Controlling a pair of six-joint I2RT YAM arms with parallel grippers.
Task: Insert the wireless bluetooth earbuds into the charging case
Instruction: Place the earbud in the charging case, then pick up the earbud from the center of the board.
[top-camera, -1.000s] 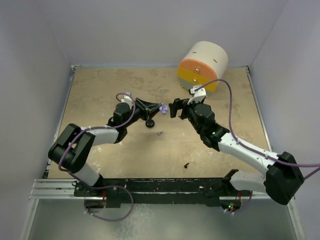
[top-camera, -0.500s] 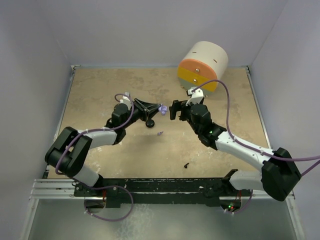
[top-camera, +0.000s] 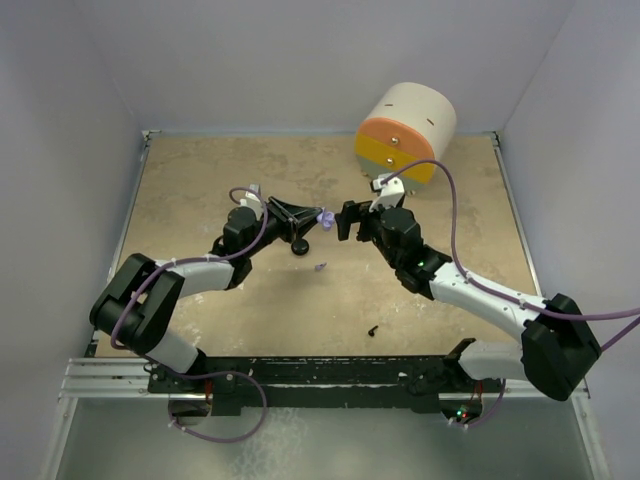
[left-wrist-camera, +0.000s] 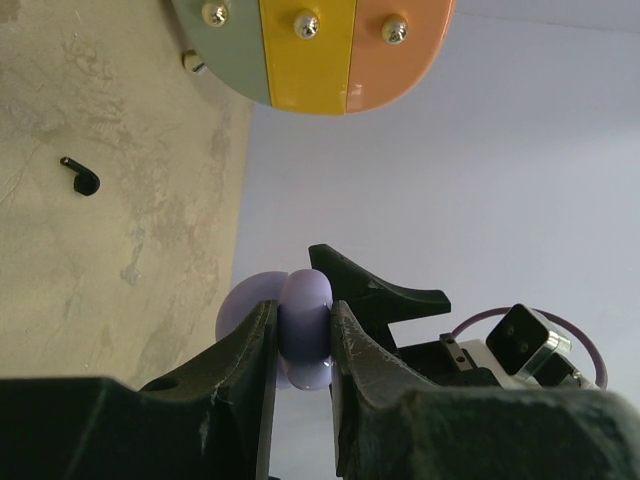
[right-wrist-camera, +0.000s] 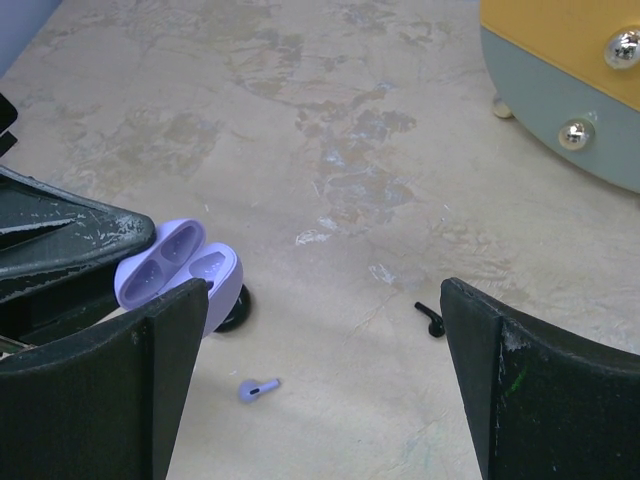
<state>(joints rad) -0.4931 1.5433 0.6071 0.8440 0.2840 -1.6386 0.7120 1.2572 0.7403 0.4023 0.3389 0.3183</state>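
My left gripper (left-wrist-camera: 303, 335) is shut on the lilac charging case (left-wrist-camera: 305, 295) and holds it above the table (top-camera: 200, 190), lid open, both wells showing in the right wrist view (right-wrist-camera: 178, 262). My right gripper (top-camera: 345, 220) stands open just right of the case, nothing between its fingers (right-wrist-camera: 325, 295). The lilac earbud (right-wrist-camera: 257, 388) lies loose on the table below the case (top-camera: 323, 218), also seen from above (top-camera: 320, 266). One black earbud (right-wrist-camera: 430, 320) lies nearer the arm bases (top-camera: 372, 329) and another shows in the left wrist view (left-wrist-camera: 83, 180).
A cream cylinder (top-camera: 405, 130) with an orange, yellow and grey bolted face lies at the back right, seen close in both wrist views (left-wrist-camera: 310, 50) (right-wrist-camera: 570, 80). A small black round puck (top-camera: 299, 246) sits under the case. Walls enclose the table.
The right gripper has come down a little. The left arm shifted slightly, still holding the case. The earbuds lie where they were.
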